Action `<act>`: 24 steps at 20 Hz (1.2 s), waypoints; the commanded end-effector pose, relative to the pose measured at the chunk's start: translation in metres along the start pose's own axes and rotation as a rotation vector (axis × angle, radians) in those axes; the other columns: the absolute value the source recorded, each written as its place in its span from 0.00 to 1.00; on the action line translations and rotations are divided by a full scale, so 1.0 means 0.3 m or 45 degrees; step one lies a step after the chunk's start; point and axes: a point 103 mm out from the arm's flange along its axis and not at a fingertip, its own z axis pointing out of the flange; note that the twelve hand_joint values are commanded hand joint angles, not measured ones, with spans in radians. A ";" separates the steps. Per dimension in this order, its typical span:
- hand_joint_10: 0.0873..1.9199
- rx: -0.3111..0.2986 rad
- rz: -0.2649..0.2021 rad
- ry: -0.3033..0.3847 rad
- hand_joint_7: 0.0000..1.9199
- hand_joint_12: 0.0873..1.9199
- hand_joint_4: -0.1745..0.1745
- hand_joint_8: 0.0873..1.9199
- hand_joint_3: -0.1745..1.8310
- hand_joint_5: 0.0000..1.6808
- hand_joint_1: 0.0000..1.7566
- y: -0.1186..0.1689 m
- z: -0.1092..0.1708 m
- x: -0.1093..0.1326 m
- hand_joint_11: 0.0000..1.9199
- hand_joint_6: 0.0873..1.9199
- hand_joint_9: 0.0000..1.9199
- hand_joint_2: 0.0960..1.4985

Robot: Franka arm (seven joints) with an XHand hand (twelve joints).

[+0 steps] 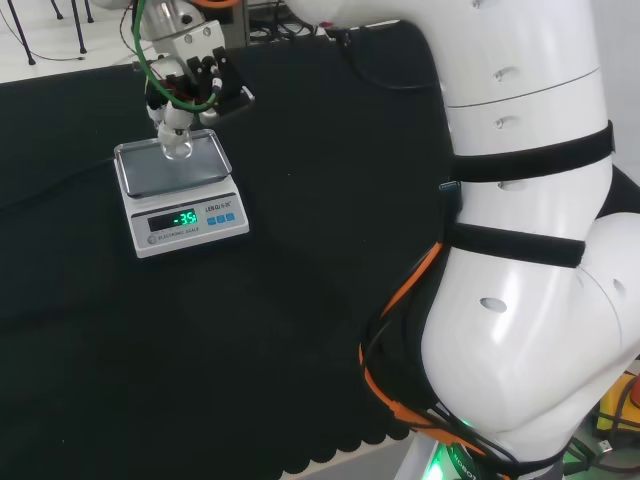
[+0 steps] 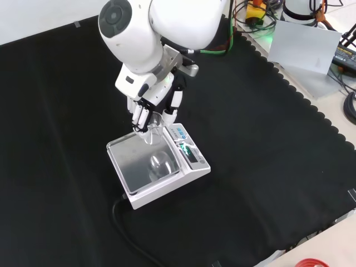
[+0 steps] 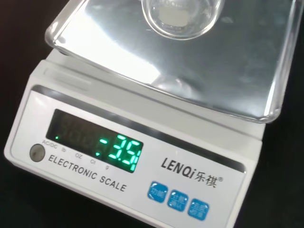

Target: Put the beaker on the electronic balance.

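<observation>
Front view, left to right: black-clothed worktop (image 2: 55,139); electronic balance (image 2: 158,175) with its steel pan (image 2: 133,161). Hand (image 2: 149,105) above the pan's far edge, fingers (image 2: 140,117) curled round a clear beaker (image 2: 155,128), pinching it near the rim. Beaker upright over the pan; its base is lifted clear of the pan. Balance display (image 1: 174,219) lit green.

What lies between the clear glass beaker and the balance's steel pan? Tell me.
Nothing: the front view shows bare pan beneath the clear glass beaker, curled in the black-and-white hand.
</observation>
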 end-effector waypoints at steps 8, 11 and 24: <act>0.30 0.030 -0.015 -0.020 0.36 0.52 0.10 0.37 0.08 0.47 0.62 0.071 0.034 -0.014 0.49 0.65 0.55 0.80; 0.30 0.040 -0.011 -0.011 0.36 0.52 0.10 0.37 0.08 0.47 0.62 0.090 0.046 -0.044 0.50 0.65 0.55 0.80; 0.30 0.078 -0.012 0.000 0.36 0.52 0.10 0.37 0.08 0.47 0.62 0.140 0.077 -0.063 0.50 0.65 0.55 0.80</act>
